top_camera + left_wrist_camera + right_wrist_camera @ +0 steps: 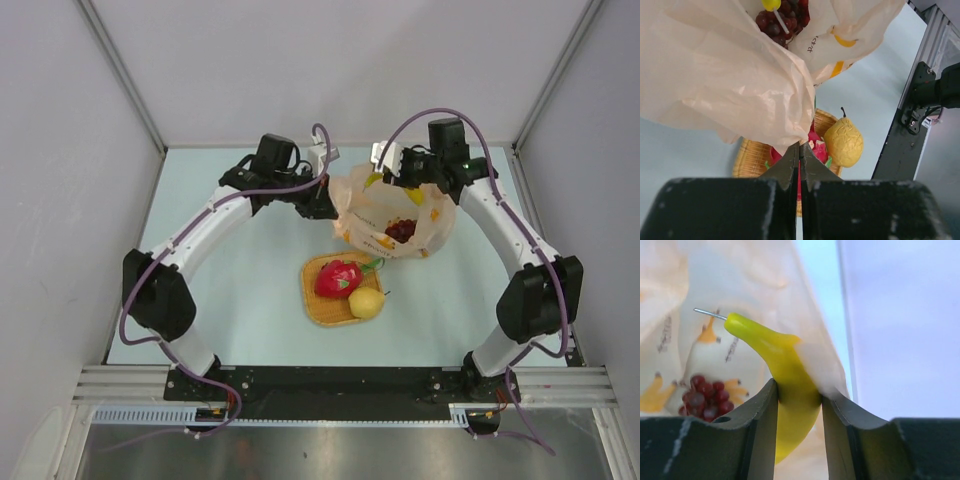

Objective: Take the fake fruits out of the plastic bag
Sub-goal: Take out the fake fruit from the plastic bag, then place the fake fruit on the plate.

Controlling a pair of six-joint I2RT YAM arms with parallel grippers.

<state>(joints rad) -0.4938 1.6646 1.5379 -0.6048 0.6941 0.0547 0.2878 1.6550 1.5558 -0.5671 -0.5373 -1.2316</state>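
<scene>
The plastic bag [395, 215] stands at the far middle, just beyond the woven tray [322, 312], where the red fruit [338, 278] and yellow pear [366, 303] already lie. Your left gripper [799, 157] is clenched on the bag's edge; hold that pinch firm. Your right gripper [799, 400] grasps the banana [785, 360] at the bag's mouth, so draw it out clear of the film clinging beside it. The grapes [705, 397] lie inside the bag. You cannot read its dark printing.

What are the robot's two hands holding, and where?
Right jaws squeeze the yellow banana around its middle; left jaws pinch a fold of the plastic bag.
</scene>
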